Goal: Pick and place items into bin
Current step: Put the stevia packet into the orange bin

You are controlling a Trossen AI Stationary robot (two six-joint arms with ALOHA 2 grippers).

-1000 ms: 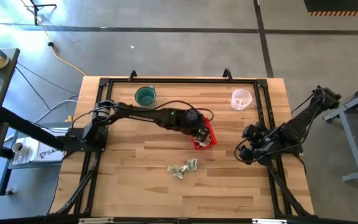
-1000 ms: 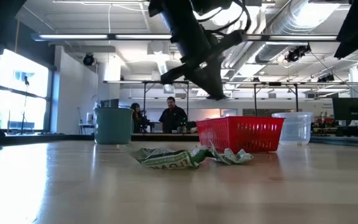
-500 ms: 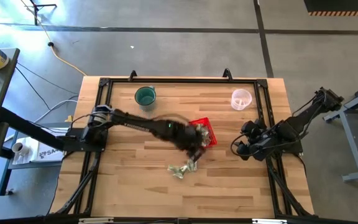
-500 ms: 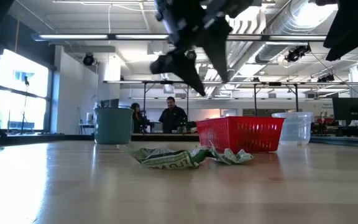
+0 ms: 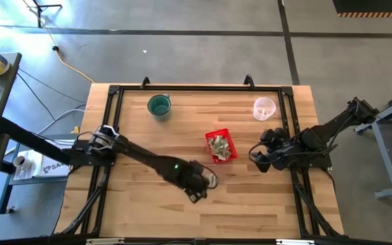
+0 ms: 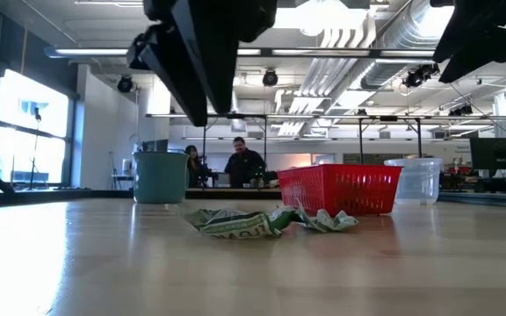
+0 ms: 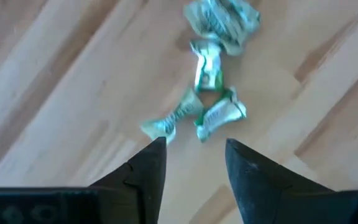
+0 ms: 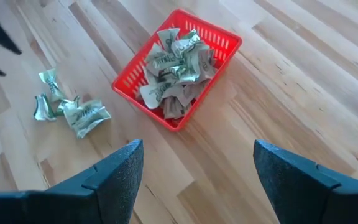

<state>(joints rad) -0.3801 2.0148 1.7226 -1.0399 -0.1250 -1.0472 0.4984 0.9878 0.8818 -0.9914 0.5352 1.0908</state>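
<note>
The left tool [image 7: 192, 163] hangs above the wooden surface [image 5: 141, 211] with its two dark fingers [image 7: 148, 168] parted and nothing between them. Just ahead of those fingers lies a small cluster of loose wrappers [image 7: 207, 106], crumpled green-and-whitish pieces lying together on the boards. In the high view the left tool [image 5: 197, 185] sits right over this cluster, so only a scrap of pale wrapper shows at its edge.

Taking the red basket [image 5: 221, 146] as the landmark: the loose wrappers lie near its front corner, on the side away from the cups, close to it but apart from it. The basket itself holds a heap of the same wrappers [image 8: 174, 68], filling most of its floor.

The right tool [image 5: 256, 158] hovers just beside the basket on the right-hand side, its fingers [image 8: 120, 171] spread wide and gripping nothing.

Beyond the basket, toward the far edge, stand a teal cup [image 5: 158, 105] off to its left and a clear plastic cup [image 5: 264, 108] off to its right, both well apart from it.
</note>
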